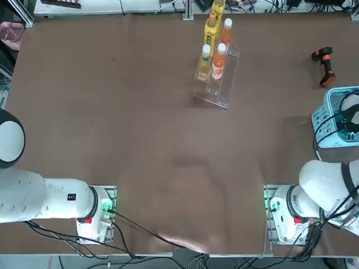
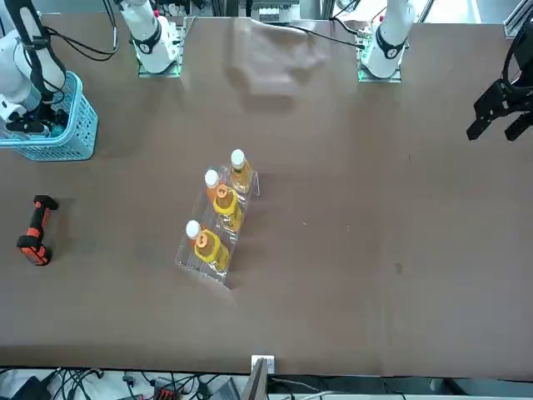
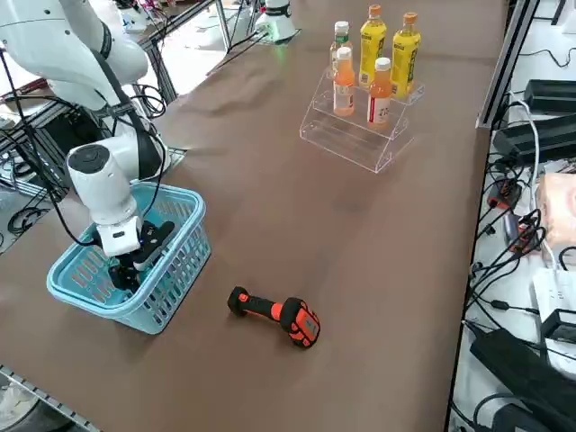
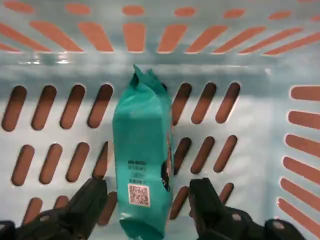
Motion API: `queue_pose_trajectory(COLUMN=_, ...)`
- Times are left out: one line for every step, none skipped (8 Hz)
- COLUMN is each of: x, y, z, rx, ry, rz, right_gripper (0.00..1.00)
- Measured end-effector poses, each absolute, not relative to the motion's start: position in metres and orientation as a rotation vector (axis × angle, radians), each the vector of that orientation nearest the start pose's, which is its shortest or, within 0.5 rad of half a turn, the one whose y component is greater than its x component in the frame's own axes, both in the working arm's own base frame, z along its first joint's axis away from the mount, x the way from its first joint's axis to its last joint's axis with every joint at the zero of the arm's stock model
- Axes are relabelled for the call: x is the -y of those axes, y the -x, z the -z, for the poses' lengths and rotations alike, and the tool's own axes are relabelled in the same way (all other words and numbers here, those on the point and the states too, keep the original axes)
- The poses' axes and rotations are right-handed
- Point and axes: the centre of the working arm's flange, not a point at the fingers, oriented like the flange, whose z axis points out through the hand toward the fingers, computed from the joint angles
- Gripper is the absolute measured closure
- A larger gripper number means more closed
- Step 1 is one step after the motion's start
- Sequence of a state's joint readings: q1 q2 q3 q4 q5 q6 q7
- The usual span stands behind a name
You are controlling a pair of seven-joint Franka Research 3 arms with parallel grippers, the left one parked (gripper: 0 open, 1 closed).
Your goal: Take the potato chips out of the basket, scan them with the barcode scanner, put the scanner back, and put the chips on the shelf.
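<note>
The potato chips [image 4: 142, 160], a narrow teal packet with a small code label, lie on the floor of the light blue basket [image 4: 225, 65]. My right gripper [image 4: 148, 207] is lowered into the basket [image 3: 175, 265] and is open, one finger on each side of the packet's lower end without touching it. In the right side view the gripper [image 3: 128, 270] sits low inside the basket and hides the packet. The black and orange barcode scanner [image 3: 274, 313] lies on its side on the table beside the basket [image 1: 328, 126]. The clear shelf [image 1: 223, 84] stands near the table's far edge.
Several orange and yellow drink bottles [image 1: 212, 56] stand on the shelf's [image 3: 355, 135] upper steps; its lowest step is bare. The scanner [image 1: 324, 64] lies between the basket and the far edge. Cables and boxes [image 3: 540, 108] line the table's far side.
</note>
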State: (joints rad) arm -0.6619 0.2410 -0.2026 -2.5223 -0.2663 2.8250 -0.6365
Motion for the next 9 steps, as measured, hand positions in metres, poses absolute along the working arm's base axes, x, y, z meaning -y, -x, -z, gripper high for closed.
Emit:
queue_pose_trajectory(x=0.3503, y=-0.3087, z=-0.1914, rx=0.053, ry=3.279, rz=-0.09, right_gripper=0.04)
queue_pose_trajectory(x=0.3503, y=-0.3081, z=-0.1902, rx=0.056, ry=3.277, rz=-0.093, right_gripper=0.13)
queue_pose_trajectory(x=0.3502, y=-0.3079, z=-0.1893, rx=0.057, ry=3.276, rz=-0.095, right_gripper=0.21)
queue_pose_trajectory(x=0.3502, y=-0.308, z=-0.1894, rx=0.059, ry=3.277, rz=-0.093, right_gripper=0.28)
queue_pose_trajectory(x=0.3503, y=-0.3083, z=-0.1896, rx=0.06, ry=3.279, rz=-0.09, right_gripper=0.38)
queue_pose_trajectory(x=0.3504, y=-0.3084, z=-0.1898, rx=0.061, ry=3.279, rz=-0.089, right_gripper=0.45)
queue_pose_trajectory(x=0.3504, y=-0.3085, z=-0.1898, rx=0.062, ry=3.28, rz=-0.088, right_gripper=0.52)
queue_pose_trajectory(x=0.3503, y=-0.3088, z=-0.1899, rx=0.064, ry=3.28, rz=-0.087, right_gripper=0.54)
queue_pose_trajectory(x=0.35, y=-0.3093, z=-0.1901, rx=0.067, ry=3.28, rz=-0.086, right_gripper=0.56)
